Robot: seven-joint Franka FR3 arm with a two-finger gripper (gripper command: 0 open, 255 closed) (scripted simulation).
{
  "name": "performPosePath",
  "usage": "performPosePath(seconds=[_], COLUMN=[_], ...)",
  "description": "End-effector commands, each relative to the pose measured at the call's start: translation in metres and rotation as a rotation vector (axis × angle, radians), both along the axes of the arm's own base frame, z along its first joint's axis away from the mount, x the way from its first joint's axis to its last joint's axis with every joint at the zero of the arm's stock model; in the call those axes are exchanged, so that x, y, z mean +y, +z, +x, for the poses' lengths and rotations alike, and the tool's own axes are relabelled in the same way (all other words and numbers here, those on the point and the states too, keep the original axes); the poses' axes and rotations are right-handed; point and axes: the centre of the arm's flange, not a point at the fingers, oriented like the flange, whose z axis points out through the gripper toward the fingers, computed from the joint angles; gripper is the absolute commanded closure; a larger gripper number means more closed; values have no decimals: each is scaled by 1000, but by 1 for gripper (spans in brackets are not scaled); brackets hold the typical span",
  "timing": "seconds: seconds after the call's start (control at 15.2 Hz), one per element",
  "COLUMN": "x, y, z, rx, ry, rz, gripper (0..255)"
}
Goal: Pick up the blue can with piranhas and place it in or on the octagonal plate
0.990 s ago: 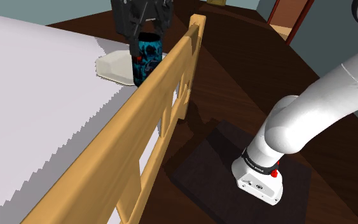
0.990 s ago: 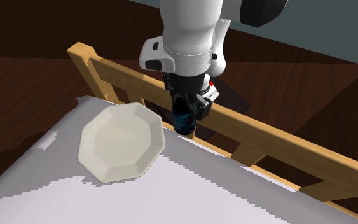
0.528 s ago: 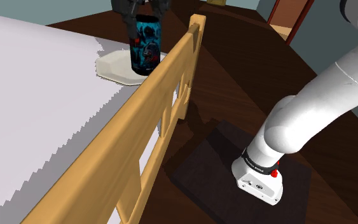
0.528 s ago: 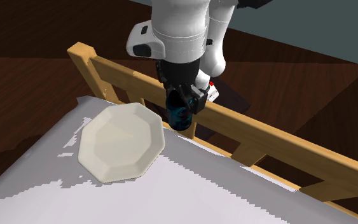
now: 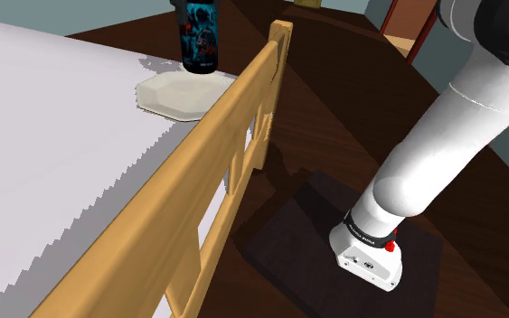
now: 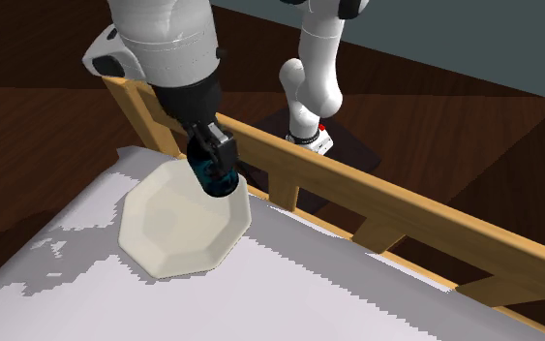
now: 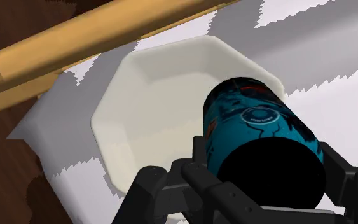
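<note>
One wooden rail [image 5: 216, 154] [image 6: 406, 208] [image 7: 88, 32] bounds the white surface [image 5: 44, 135] [image 6: 309, 291], with the pale octagonal plate [image 5: 166, 95] [image 6: 168, 228] [image 7: 152, 108] lying just beside it and open white surface on the plate's other sides. Dark wooden floor [image 5: 352, 99] lies beyond the rail, where the white arm [image 5: 442, 135] rises from its dark stand [image 5: 288, 235] and reaches across. The black gripper [image 6: 212, 160] [image 7: 273, 184] is clamped on the blue can [image 5: 200, 36] [image 6: 214, 172] [image 7: 260, 137], holding it over the plate's rail-side part.
</note>
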Motion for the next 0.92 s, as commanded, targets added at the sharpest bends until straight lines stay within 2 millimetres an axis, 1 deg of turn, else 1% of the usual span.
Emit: performPosePath(seconds=[0.0, 0.2, 0.26, 0.86], x=[-13, -33, -44, -44], y=[3, 9, 12, -35], z=[22, 56, 73, 73], rx=[-1, -1, -1, -1], ry=[1, 1, 1, 1], rz=[0, 0, 0, 0], gripper=[255, 255, 255, 255])
